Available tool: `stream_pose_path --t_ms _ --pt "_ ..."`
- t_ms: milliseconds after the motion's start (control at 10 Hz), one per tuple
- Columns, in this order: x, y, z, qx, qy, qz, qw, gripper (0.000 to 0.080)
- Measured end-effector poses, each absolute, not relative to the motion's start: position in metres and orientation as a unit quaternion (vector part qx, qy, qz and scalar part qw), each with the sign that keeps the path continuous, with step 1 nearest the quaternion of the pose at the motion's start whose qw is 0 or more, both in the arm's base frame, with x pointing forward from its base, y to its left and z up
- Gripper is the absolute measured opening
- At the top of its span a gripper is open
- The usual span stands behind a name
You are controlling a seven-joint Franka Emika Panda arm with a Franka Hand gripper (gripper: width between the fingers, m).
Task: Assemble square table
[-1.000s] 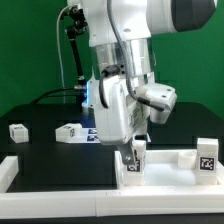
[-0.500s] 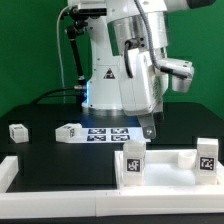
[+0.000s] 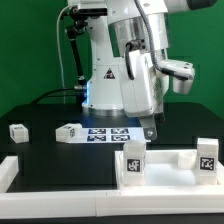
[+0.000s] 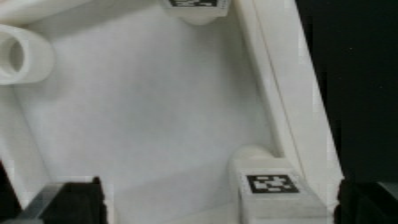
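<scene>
The white square tabletop [image 3: 170, 172] lies at the front on the exterior view's right, its raised rim facing up. One white tagged leg [image 3: 133, 163] stands upright at its near-left corner, and another tagged leg [image 3: 207, 155] stands at its right end. Two loose legs [image 3: 17, 131] [image 3: 70, 132] lie on the dark table at the left. My gripper [image 3: 150, 129] hangs open and empty just above and behind the standing leg. In the wrist view the tabletop [image 4: 160, 120] fills the frame, with the leg's tag [image 4: 270, 183] between my spread fingertips [image 4: 71, 200]; the gripper [image 4: 222, 202] holds nothing.
The marker board [image 3: 108, 135] lies flat behind the tabletop, under the arm. Long white border bars run along the front [image 3: 60, 197] and the left edge [image 3: 8, 170]. The arm's base and cables stand at the back centre.
One second ago the gripper was low at the upright leg on the tabletop. It has let go, risen and moved back toward the exterior view's right. The leg stays standing.
</scene>
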State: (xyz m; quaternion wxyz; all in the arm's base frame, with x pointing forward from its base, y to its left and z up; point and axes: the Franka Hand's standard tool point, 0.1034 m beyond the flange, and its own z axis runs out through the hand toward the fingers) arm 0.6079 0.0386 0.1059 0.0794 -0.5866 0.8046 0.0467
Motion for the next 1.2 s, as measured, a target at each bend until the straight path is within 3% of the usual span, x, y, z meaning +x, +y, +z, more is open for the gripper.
stream_pose_path --t_ms 400,500,900,1200 --pt "0.533 0.065 0.085 -0.609 0.788 0.071 0.045 0.0649" --pt "0.527 0.067 0.082 -0.61 0.787 0.09 0.033 0.0649" --pt "0.528 0.069 0.081 -0.611 0.786 0.087 0.034 0.0649" --pt "0.495 0.072 0.059 -0.638 0.768 0.044 0.033 0.0649"
